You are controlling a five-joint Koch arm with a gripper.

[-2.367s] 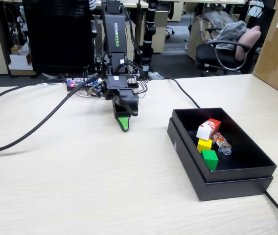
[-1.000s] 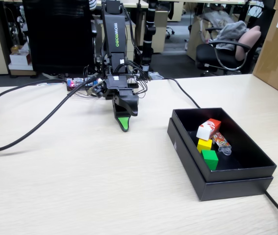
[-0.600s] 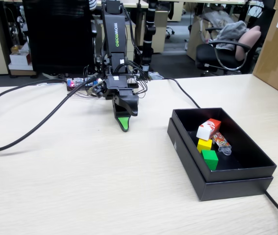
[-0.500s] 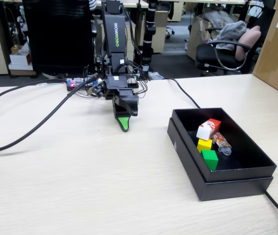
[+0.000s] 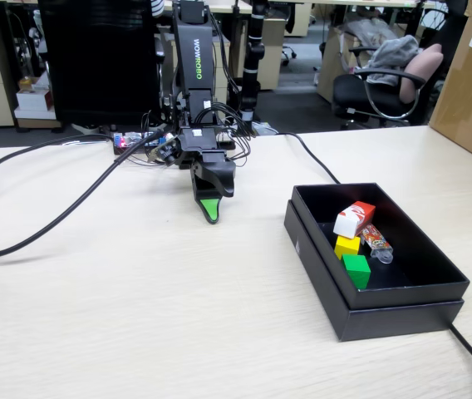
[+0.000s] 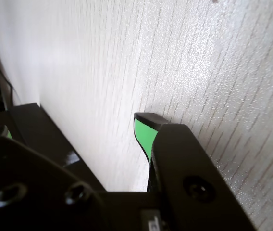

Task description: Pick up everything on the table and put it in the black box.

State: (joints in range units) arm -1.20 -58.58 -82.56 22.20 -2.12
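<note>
Claw (image 5: pixel 210 214) tip-down over table (image 5: pixel 136 307); cubes, packet inside black box (image 5: pixel 402 306)

— From my remote seat, how open is the table (image 5: pixel 136 316)?

— Wide bare wood in front of and to the left of the gripper (image 5: pixel 210 214), as the fixed view shows it; nothing lies there. The wrist view agrees: plain wood grain under the gripper's tip.

— Anything in the way?

— A thick black cable (image 5: pixel 45 223) loops across the far left. The black box (image 5: pixel 361 312) sits at right, its low walls the only rise. A thinner cable (image 5: pixel 315 163) runs behind it, another past its near right corner.

— Inside the box?

— The left half is crowded; the right half of the floor is bare.
</note>
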